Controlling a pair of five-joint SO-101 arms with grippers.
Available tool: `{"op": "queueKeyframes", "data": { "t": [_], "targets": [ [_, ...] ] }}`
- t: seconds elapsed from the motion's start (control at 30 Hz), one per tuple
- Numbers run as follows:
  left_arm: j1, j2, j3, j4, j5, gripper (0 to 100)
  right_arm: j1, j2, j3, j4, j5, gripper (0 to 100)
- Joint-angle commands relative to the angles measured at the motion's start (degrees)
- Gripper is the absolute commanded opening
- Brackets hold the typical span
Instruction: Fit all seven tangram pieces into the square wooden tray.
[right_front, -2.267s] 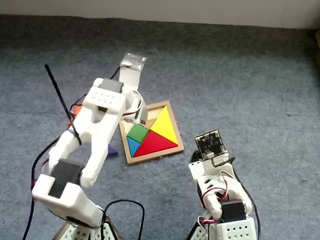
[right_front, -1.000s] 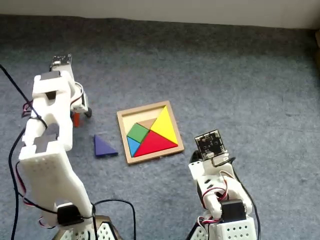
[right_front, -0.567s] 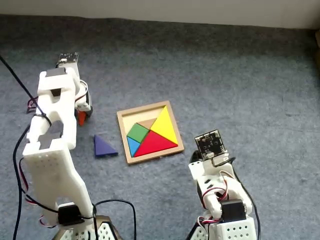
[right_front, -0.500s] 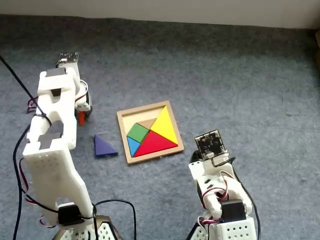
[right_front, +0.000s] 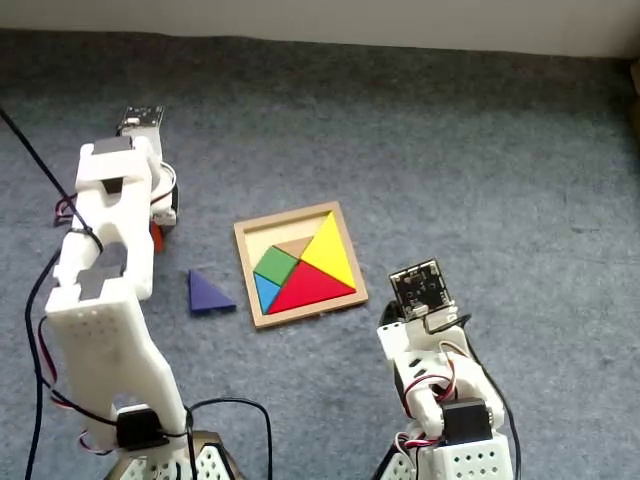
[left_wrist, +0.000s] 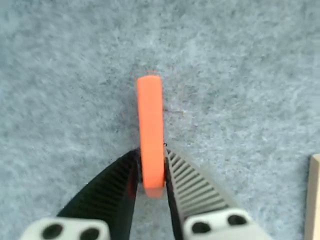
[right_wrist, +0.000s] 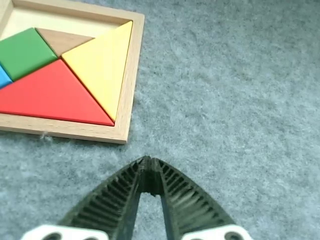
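Nearest the robot's base, the right gripper (right_wrist: 150, 181) sits with its jaws pressed together on nothing, low over the grey carpet (right_front: 480, 180) just short of the tray's (right_front: 300, 313) near edge. The tray holds five pieces: the red triangle (right_front: 305, 288), yellow triangle (right_front: 330, 250), green square (right_front: 273, 265), blue triangle (right_front: 265, 290) and brown triangle (right_front: 293, 246). A pale bare strip is left along its far-left side. Just left of the tray the purple triangle (right_front: 207, 292) lies flat on the carpet.

Farther out to the left, the left gripper (left_wrist: 150, 152) is clamped on the orange piece (left_wrist: 150, 112), which stands on edge between the jaws. Two seconds ago this arm hung over the tray. It has since swung well clear to the left, edged in, and closed on the piece. Whether the piece has come off the carpet yet is hard to tell.

So the sixth piece is probably in hand. It needs carrying back and laying flat in the bare strip, and the purple triangle waits after it.
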Motion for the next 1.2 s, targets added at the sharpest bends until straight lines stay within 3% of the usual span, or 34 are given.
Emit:
{"op": "queueKeyframes", "data": {
  "t": [0.0,0.2,0.5,1.07,1.17],
  "targets": [
    [3.38,-8.57,5.41,-1.67,-0.79,0,-0.75,-0.92,4.70,-0.04,0.79,0.6],
    [6.81,-19.38,18.07,-8.26,-0.88,0,-0.75,-0.92,4.70,-0.04,0.79,0.6],
    [13.67,-28.18,25.63,-8.97,-4.66,0,-0.75,-0.92,4.70,-0.04,0.79,0.6],
    [31.69,-28.18,16.75,-10.20,-6.15,1,-0.75,-0.92,4.70,-0.04,0.79,0.6],
    [34.68,-28.18,15.34,-10.11,-9.93,1,-0.75,-0.92,4.70,-0.04,0.79,0.6]
  ]
}}
